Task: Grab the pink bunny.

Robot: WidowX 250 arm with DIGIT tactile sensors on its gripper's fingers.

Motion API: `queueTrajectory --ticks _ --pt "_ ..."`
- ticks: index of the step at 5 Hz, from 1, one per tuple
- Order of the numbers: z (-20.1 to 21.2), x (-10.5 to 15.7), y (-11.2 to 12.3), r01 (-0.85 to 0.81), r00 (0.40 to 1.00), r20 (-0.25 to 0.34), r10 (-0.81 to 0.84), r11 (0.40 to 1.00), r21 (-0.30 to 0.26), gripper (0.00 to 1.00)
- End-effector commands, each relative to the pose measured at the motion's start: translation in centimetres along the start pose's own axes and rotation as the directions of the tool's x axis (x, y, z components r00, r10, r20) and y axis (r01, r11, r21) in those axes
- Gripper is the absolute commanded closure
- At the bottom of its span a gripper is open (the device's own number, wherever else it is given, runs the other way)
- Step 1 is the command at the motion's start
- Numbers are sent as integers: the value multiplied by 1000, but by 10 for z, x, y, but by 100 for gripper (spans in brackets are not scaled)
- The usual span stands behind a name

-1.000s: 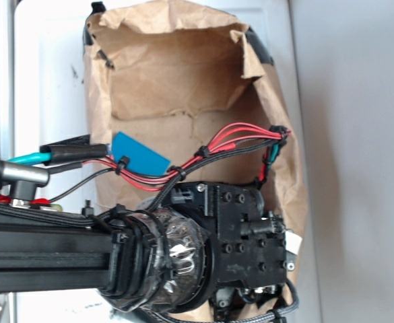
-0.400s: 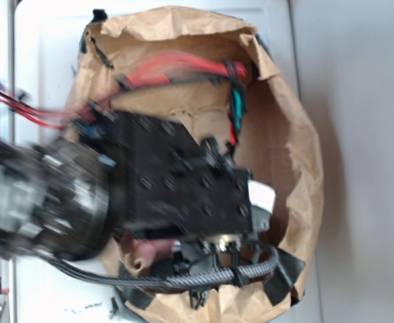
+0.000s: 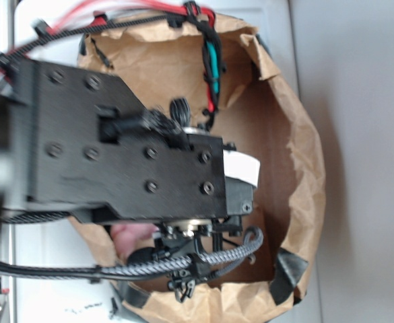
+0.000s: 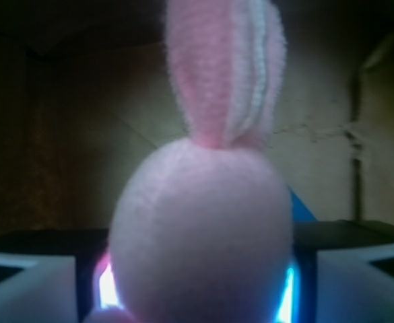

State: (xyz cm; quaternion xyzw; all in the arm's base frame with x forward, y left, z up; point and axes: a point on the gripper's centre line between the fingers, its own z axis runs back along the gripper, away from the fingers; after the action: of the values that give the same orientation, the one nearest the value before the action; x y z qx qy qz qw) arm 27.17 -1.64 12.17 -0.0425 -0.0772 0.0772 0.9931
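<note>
Pink and soft, the small plush bunny (image 4: 203, 235) fills my wrist view, ears up, seated between my hand's (image 4: 197, 296) two pale fingers (image 4: 25, 286), which hold it at both sides. From outside, my black arm covers the crumpled brown paper bag (image 3: 298, 168), a pink patch showing beneath.

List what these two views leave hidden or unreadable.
- Exterior: the arm covers most of the pink bunny; only a sliver shows.
- Exterior: claw fingers hidden under the wrist housing.
- Wrist: bunny fills the frame, its bottom cut off; face unseen.
- Wrist: paper bag interior dark, blurred.
</note>
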Motion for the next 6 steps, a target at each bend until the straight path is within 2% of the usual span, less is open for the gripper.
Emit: queueTrajectory --ticks 1,2,3,4,6 --pt "42 10 27 -98 992 86 92 993 62 100" --pt "39 21 39 -97 988 135 80 987 128 100" --pt "41 24 44 -82 988 146 56 980 181 100" --pt "42 27 43 -94 985 158 68 982 165 100" --pt "42 28 39 -95 988 128 80 989 114 100"
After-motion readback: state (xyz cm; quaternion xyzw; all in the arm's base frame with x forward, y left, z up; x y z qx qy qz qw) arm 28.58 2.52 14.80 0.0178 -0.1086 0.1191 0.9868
